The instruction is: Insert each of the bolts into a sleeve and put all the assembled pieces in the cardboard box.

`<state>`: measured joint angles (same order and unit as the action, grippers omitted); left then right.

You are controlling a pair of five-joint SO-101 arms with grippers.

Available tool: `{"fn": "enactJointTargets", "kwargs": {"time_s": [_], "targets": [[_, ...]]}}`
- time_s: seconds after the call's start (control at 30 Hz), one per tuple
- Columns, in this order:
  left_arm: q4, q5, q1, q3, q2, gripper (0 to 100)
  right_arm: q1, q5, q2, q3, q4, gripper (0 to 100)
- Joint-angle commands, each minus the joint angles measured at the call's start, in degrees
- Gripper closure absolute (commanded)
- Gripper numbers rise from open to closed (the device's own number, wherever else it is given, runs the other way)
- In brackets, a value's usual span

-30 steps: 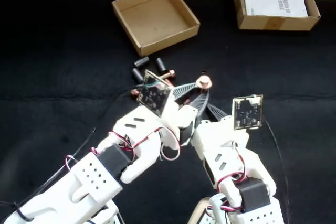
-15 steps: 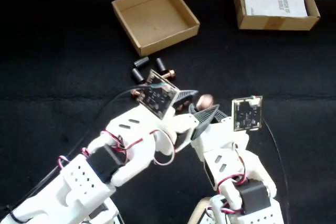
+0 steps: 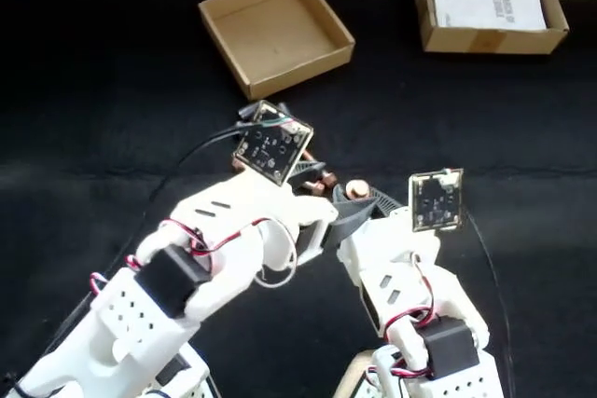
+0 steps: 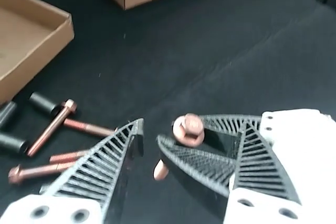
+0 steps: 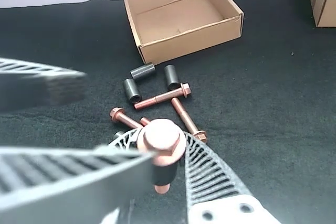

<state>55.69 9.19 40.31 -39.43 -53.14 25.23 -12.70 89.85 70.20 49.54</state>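
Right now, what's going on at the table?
The right gripper holds one bolt head up above the table. The left gripper is open right beside it, close to the bolt but not gripping it. Several more bolts and sleeves lie loose in front of the cardboard box, which has no assembled piece in it yet.

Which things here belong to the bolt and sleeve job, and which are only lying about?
Job: gripped bolt, loose bolts, sleeves, empty cardboard box.
Lying about: second box with a paper sheet.
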Motion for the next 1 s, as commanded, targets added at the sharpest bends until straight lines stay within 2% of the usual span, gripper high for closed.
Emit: {"fn": "enactJointTargets", "kwargs": {"time_s": [0.0,0.27,0.4,0.5,0.7,0.97], "targets": [[9.1,0.5,-0.3,6.5,-3.4,72,-1.1,0.2,0.5,-0.7,-1.4,99.1],[11.3,1.0,-0.4,7.8,-22.1,74,-3.7,0.3,0.3,1.3,-3.9,99.1],[13.8,0.5,-4.8,7.1,-28.6,89,-3.8,2.5,0.2,-2.6,-7.7,99.1],[14.2,-2.5,-9.5,2.9,-32.1,100,-3.9,4.7,-3.6,-6.3,-10.9,99.1],[13.7,-3.2,-17.7,-7.4,-41.5,99,-7.6,4.7,-22.3,-20.7,-12.7,99.1],[13.7,-3.2,-31.7,-21.0,-51.3,99,-7.3,5.0,-44.3,-40.6,-12.7,99.1]]}}
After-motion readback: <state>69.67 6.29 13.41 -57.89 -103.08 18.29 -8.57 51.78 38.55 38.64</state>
